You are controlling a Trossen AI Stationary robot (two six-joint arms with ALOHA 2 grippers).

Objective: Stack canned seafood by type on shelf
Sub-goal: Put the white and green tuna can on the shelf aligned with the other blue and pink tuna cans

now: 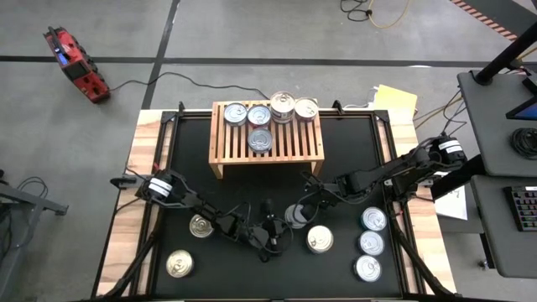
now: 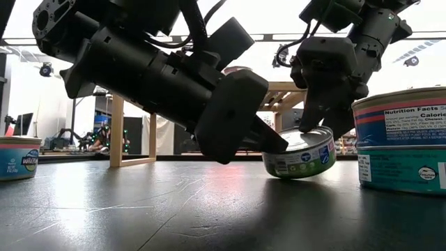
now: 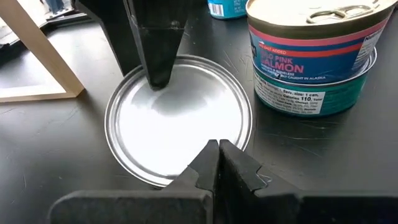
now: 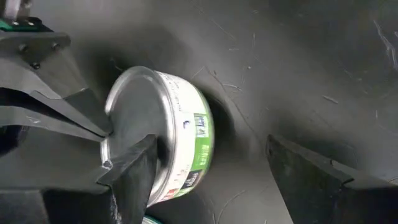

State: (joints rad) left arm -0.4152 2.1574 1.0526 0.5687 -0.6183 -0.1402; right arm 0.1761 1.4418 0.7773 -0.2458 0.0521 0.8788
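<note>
My left gripper (image 1: 277, 228), fingers pressed together, touches the rim of a tilted green-labelled can (image 2: 300, 155) mid-table, in front of the shelf (image 1: 267, 139) holding 5 cans. My right gripper (image 1: 304, 204) straddles that can, fingers spread.

The high view looks straight down on the black table (image 1: 336, 143), far off, taking in both arms. The low view sits at tabletop height, facing level, very near the flat green-labelled silver tin (image 2: 301, 155). Each wrist view looks forward past its own fingers, close in. All four share that tin, tilted between the closed left gripper (image 3: 216, 163) and the spread right gripper (image 4: 217, 168).
</note>
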